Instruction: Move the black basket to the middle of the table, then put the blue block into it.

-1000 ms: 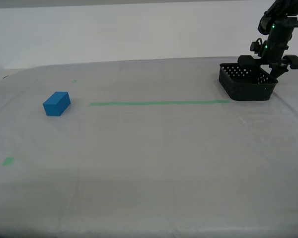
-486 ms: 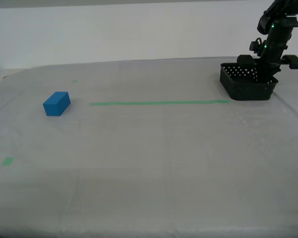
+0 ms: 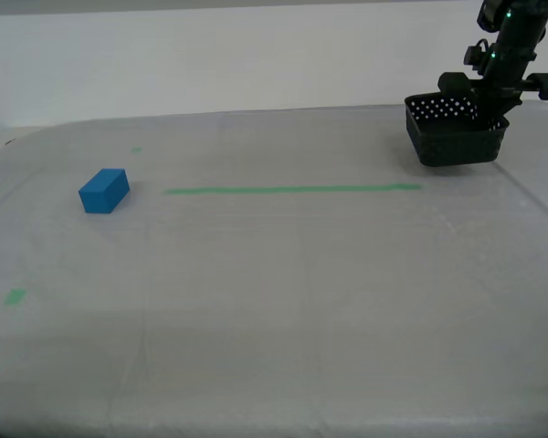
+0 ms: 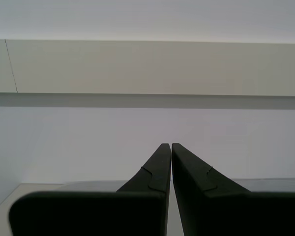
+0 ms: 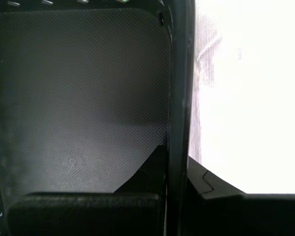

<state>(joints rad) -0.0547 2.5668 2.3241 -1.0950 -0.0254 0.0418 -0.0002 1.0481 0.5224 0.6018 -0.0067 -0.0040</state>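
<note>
My first end effector [image 5: 177,172] pinches one wall of the black basket [image 3: 456,134]: in the first wrist view one finger sits inside against the basket floor and the other outside, with the wall between them. In the exterior view the basket hangs tilted from that end effector, apparently just clear of the tabletop [image 3: 283,292], at the far end of the exterior view's right side. My second end effector [image 4: 167,162] has its fingers pressed together on nothing and faces a blank wall; it does not show in the exterior view.

The step in hand, as I judge it, is carrying the basket to the middle of the tabletop. The blue block [image 3: 104,191] lies well away from my first end effector, across the tabletop beyond the far end of the green tape line [image 3: 292,190], untouched.

The next move calls for carrying the basket along the tape line toward the block's side, stopping about midway, lowering it flat before releasing the wall. The tilt suggests it could swing or slip in a one-wall pinch.
</note>
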